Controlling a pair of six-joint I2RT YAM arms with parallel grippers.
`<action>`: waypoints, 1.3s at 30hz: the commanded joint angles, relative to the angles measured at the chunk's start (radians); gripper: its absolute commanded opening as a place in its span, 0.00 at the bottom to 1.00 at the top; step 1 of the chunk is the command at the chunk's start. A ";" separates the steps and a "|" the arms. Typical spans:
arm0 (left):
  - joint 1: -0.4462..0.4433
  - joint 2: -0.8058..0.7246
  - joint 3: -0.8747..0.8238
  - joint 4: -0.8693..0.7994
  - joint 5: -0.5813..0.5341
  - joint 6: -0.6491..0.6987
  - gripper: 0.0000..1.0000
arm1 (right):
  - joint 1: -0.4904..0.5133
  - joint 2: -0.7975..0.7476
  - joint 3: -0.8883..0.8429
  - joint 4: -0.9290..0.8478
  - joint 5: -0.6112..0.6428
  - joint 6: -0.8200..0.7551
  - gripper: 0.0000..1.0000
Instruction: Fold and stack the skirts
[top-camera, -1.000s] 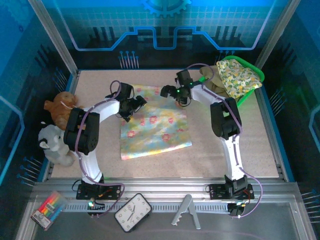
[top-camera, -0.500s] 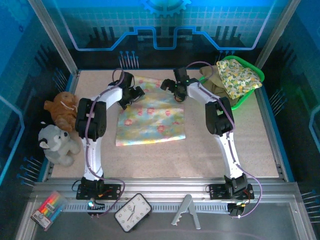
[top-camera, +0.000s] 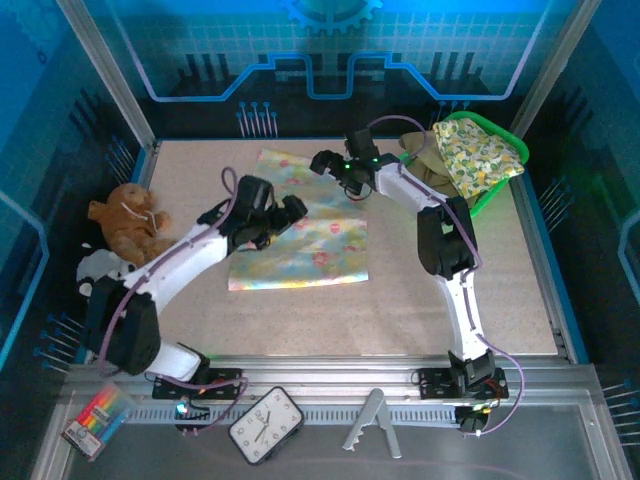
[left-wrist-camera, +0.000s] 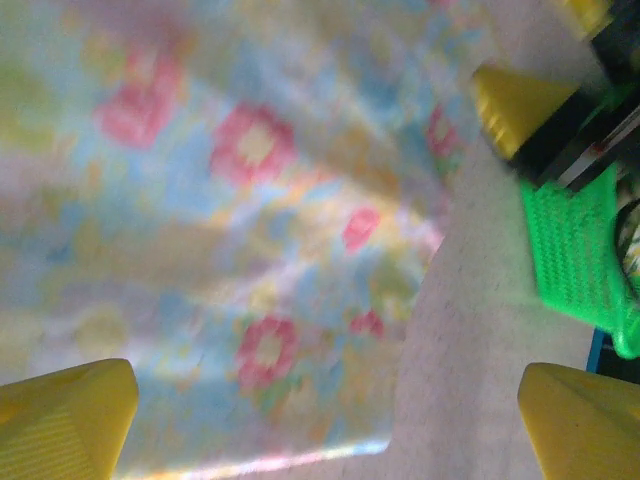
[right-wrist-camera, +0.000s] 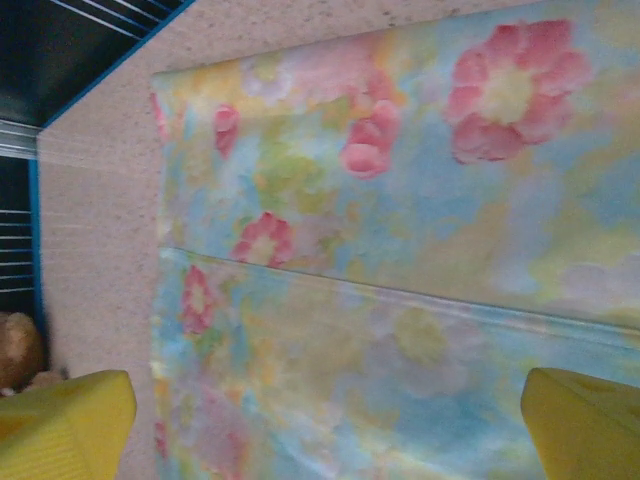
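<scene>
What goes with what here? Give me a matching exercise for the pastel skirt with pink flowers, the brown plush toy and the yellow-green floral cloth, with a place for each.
Things:
1. pastel skirt with pink flowers
2. brown plush toy
3. yellow-green floral cloth

Places:
A. draped over the green plastic basket
B. spread flat in the middle of the table
C. at the table's left edge

Pairs: 1-B, 2-C, 3-A.

Floral skirt (top-camera: 312, 243): soft, seemingly matt cloth.
</scene>
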 joint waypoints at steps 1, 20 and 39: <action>0.006 -0.036 -0.170 0.130 0.098 -0.200 0.99 | 0.009 0.079 0.084 0.005 -0.070 0.039 1.00; 0.000 0.109 -0.363 0.377 0.250 -0.314 0.99 | 0.024 0.316 0.311 -0.070 -0.028 0.156 1.00; -0.002 -0.129 -0.251 -0.033 0.058 -0.137 0.99 | -0.013 0.300 0.397 -0.015 -0.132 0.083 1.00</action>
